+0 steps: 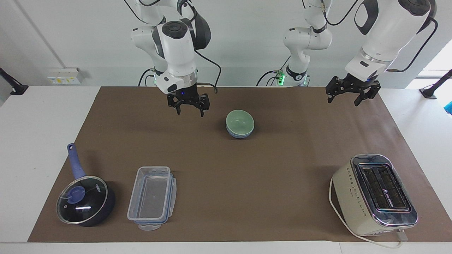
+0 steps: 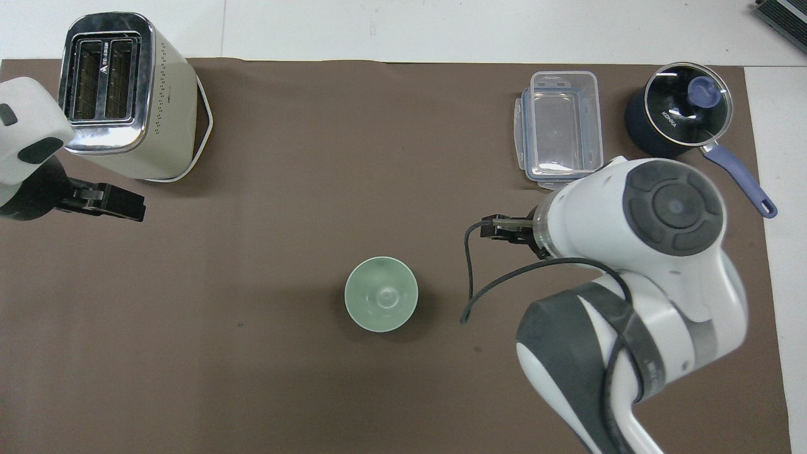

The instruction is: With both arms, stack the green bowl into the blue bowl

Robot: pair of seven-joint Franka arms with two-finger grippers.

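Sitting nested at the centre of the facing view, the green bowl [image 1: 240, 122] rests inside the blue bowl [image 1: 240, 134], whose rim and lower wall peek out beneath it on the brown mat [image 1: 226, 165] covering the counter [image 1: 42, 116]. From overhead, only the green bowl [image 2: 381, 294] shows, at the middle of the frame.

Up and to the left of the bowls in the facing view, the right gripper [image 1: 188, 104] hangs over bare mat, its fingers apart and holding nothing; overhead it appears right of centre [image 2: 498, 227]. At the upper right of the facing view, the left gripper [image 1: 352, 93] waits above the mat's edge, fingers likewise spread and empty; overhead it sits at the left edge [image 2: 116, 203].

A cream and chrome toaster [image 1: 374, 194] stands at the lower right of the facing view, a small triangular logo between its slots, the lettering too small to read. At the lower left stand a clear plastic container [image 1: 152, 197] and a dark blue saucepan [image 1: 86, 200] with a glass lid; the word on the lid seems to read "KONKA" in the overhead view [image 2: 681, 110].
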